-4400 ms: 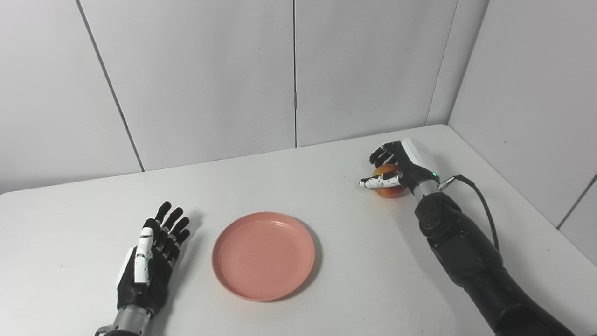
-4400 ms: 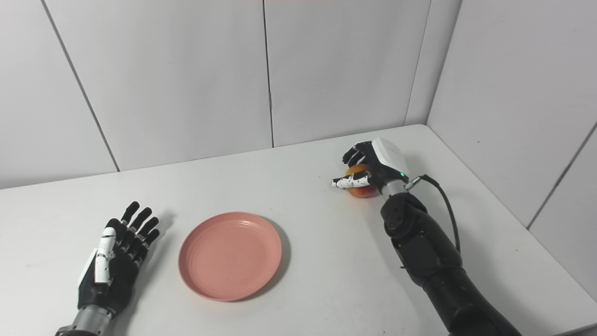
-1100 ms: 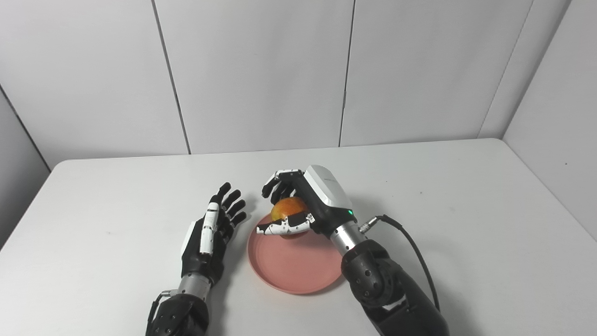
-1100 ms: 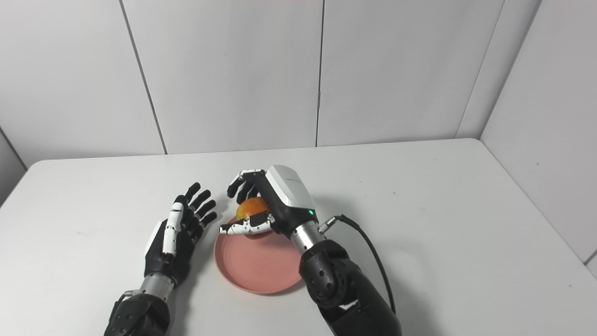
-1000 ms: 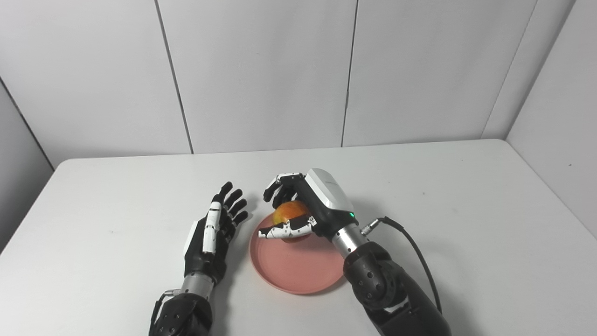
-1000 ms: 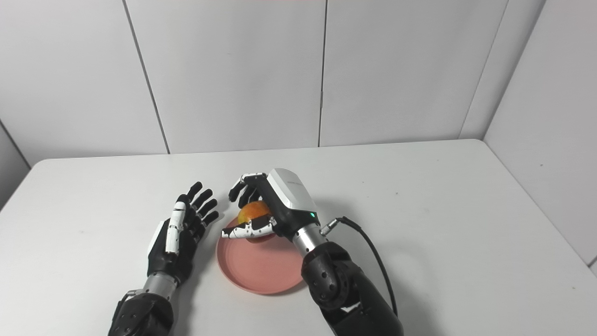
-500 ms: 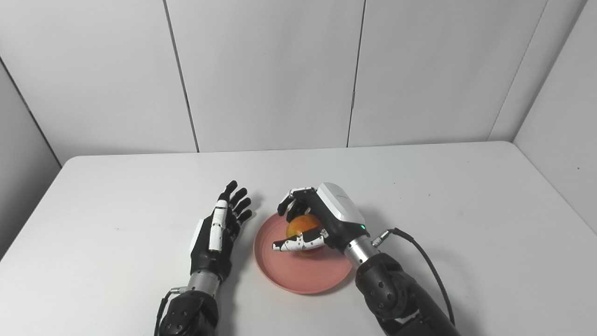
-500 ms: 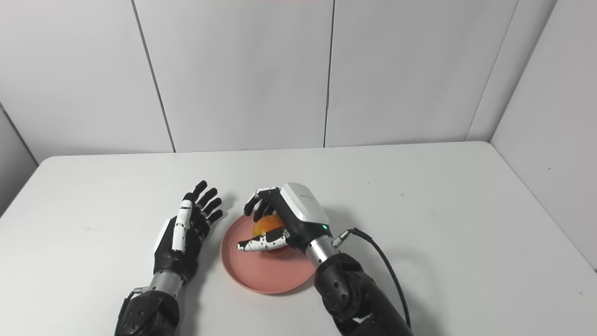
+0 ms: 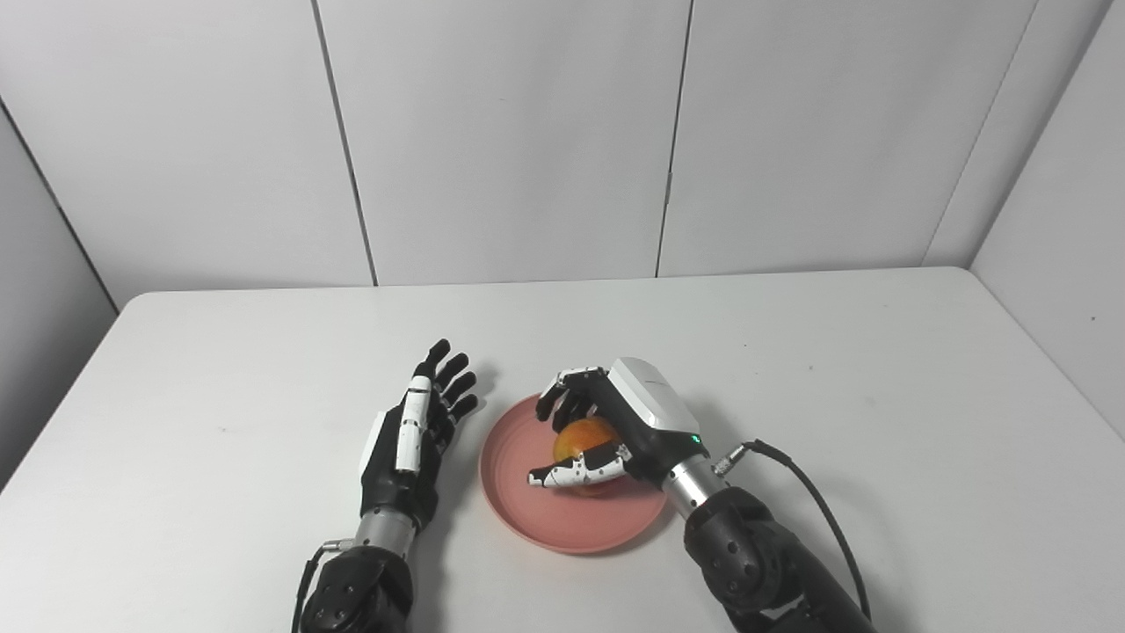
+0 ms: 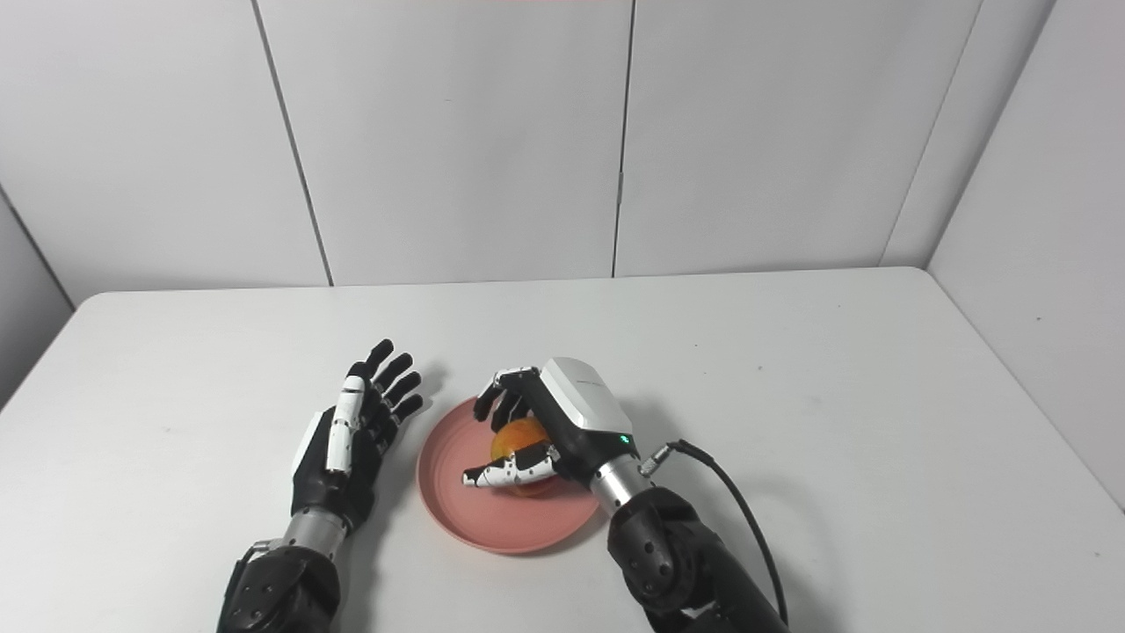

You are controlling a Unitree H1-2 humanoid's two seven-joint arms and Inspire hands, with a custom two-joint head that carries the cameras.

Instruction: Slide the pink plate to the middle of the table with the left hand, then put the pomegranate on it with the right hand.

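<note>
While curled on the round pomegranate (image 9: 584,437), right hand (image 9: 628,426) fingers (image 9: 569,475) over smooth pink plate (image 9: 527,505).

White bench (image 9: 835,369) carries the pink plate (image 9: 527,519) near its middle, toward the front edge; left robot hand (image 9: 409,448) lies just beside the plate.
</note>
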